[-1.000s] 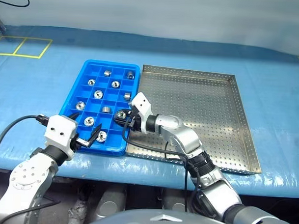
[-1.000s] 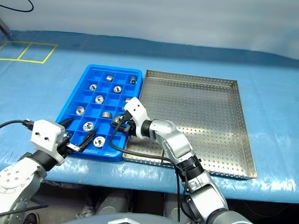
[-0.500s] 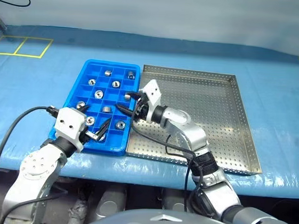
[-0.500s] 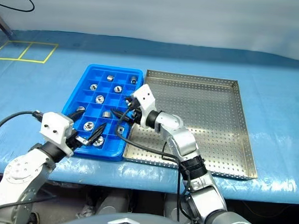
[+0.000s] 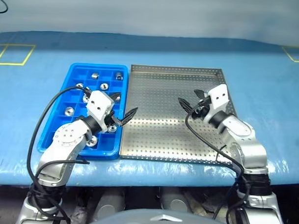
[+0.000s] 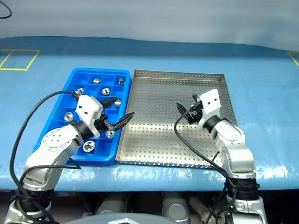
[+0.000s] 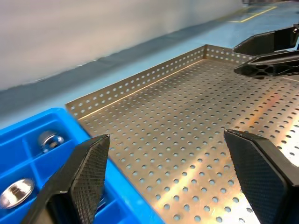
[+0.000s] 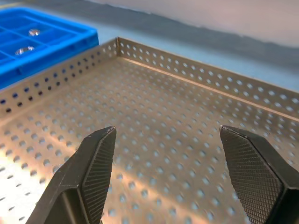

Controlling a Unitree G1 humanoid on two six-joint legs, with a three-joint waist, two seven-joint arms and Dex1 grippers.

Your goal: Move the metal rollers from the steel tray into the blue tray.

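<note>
A: Currently, where are the rollers [image 6: 89,146]?

B: All visible ones sit in compartments of the blue tray [image 6: 54,125], which lies against the steel tray [image 6: 163,142] on that tray's left side. The perforated floor of the steel tray shows bare.

A: State of the 2 grippers?

B: Left gripper [image 6: 116,117]: fingers spread wide, holding nothing, above the seam between the trays. Right gripper [image 6: 185,112]: fingers apart, holding nothing, over the steel tray's right half.

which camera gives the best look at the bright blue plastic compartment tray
The right eye view: the whole bright blue plastic compartment tray lies in frame, partly behind the left arm. The left eye view matches. Each wrist view catches just a corner.
</note>
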